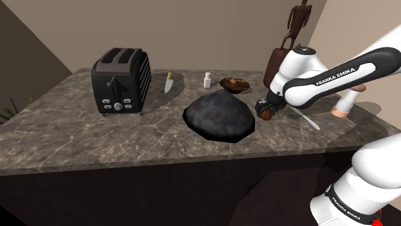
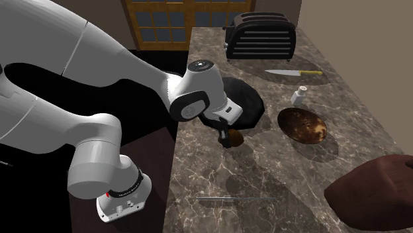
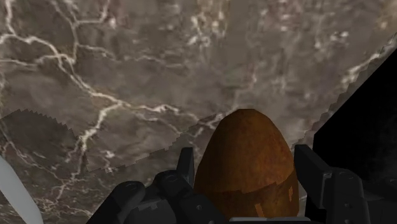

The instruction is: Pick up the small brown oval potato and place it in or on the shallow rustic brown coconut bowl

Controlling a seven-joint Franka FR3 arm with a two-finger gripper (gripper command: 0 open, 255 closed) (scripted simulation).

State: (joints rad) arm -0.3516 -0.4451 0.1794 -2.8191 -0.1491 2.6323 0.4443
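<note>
The brown oval potato [image 3: 245, 165] sits between my two black fingers [image 3: 313, 170], which clasp it on both sides. In the shoulder view my gripper [image 1: 265, 110] hangs low over the marble counter, just right of a dark rock-like lump [image 1: 218, 115], with the potato [image 1: 265, 115] at its tip. The second exterior view shows the gripper [image 2: 226, 136] and the potato [image 2: 233, 139] near the counter's left edge. The shallow brown bowl [image 1: 234, 84] lies behind the lump; in the second exterior view the bowl [image 2: 303, 125] is to the right of the gripper.
A black toaster [image 1: 121, 80], a yellow-handled knife [image 1: 168, 82] and a small white shaker [image 1: 207, 80] stand on the counter [image 1: 77, 135]. A thin pale rod [image 1: 305, 119] lies right of the gripper. A dark brown statue [image 2: 370, 192] stands nearby.
</note>
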